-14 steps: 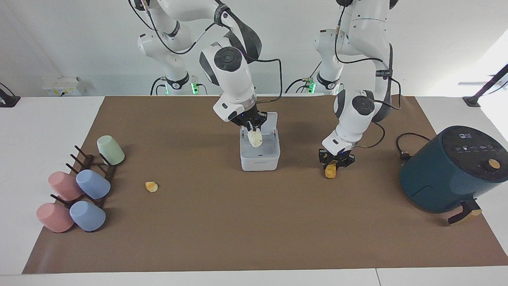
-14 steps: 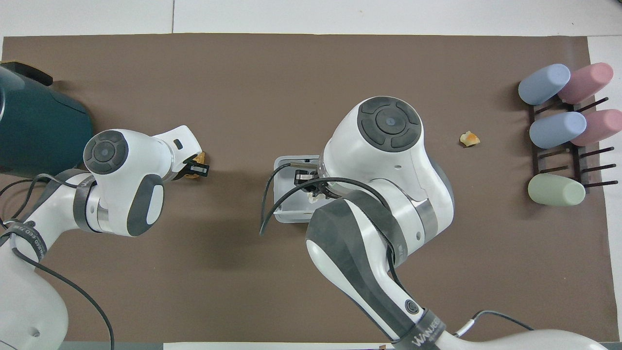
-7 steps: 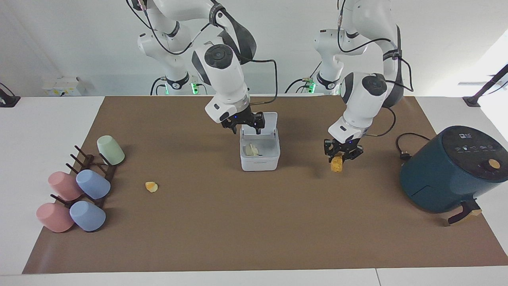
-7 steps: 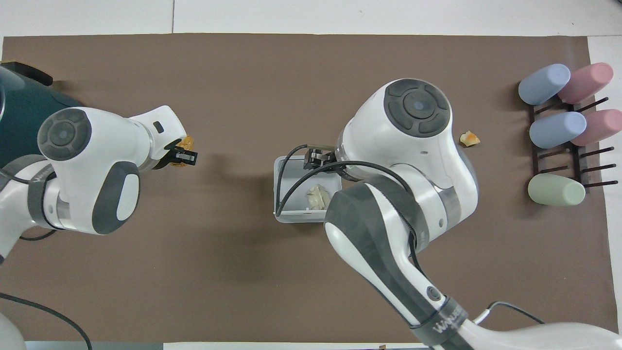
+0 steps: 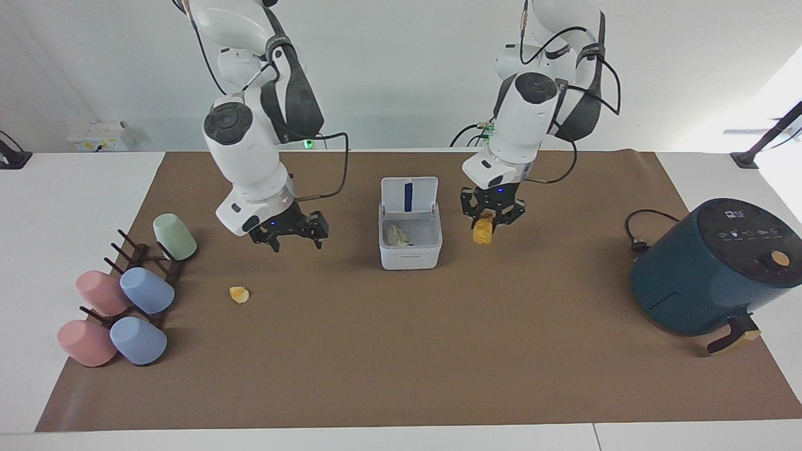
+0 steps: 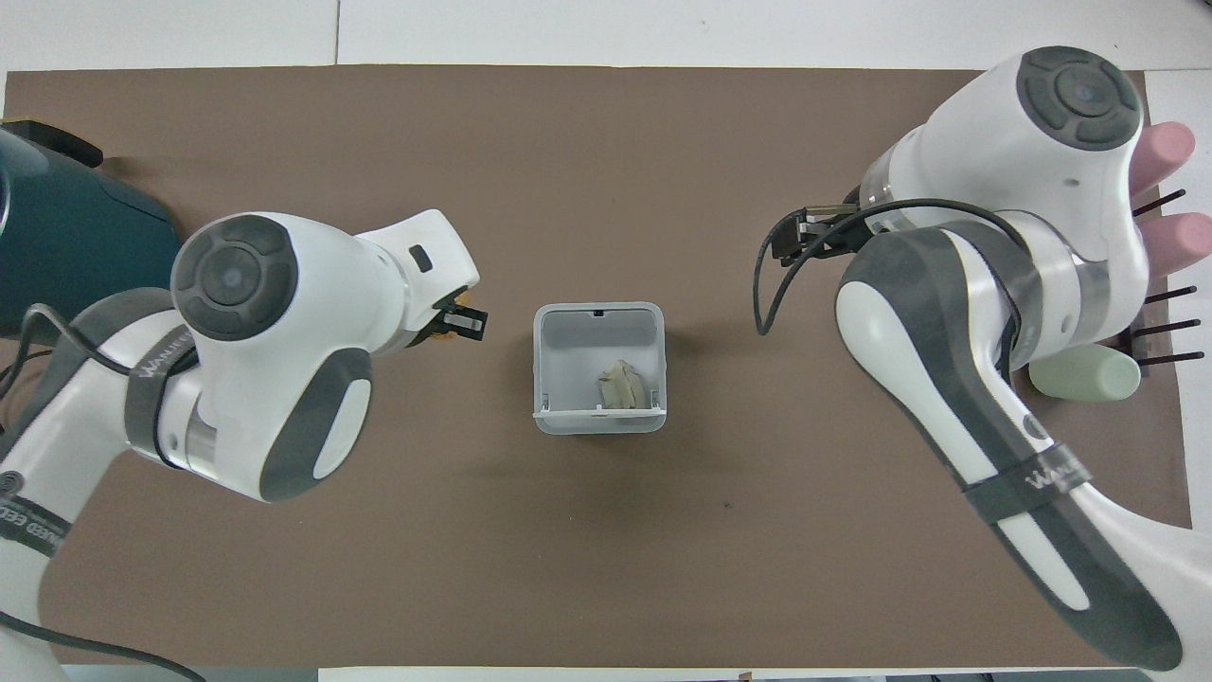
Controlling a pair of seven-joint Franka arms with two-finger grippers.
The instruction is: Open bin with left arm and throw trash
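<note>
Bin (image 5: 410, 233) now unshadowed: empty, spread right gripper (image 5: 288, 234) has left; left gripper (image 5: 492, 216), pinching golden cylinder (image 5: 482, 230), has come beside it.

Bin open at mid-mat, both arms up and apart.

The bin (image 5: 410, 241) stands with its lid (image 5: 408, 195) upright, blue stripe showing; a crumpled white paper wad (image 5: 396, 235) lies inside. The left gripper (image 5: 490, 219) hangs just beside the bin toward the left arm's end, fingers closed on a golden-brown cylinder (image 5: 482, 230). The right gripper (image 5: 289, 235) hovers over bare mat toward the cup rack (image 5: 147, 266), fingers spread, nothing between them. A small orange lump (image 5: 239, 294) lies on the mat. A dark teal air fryer (image 5: 714, 266) sits at the left arm's end.
</note>
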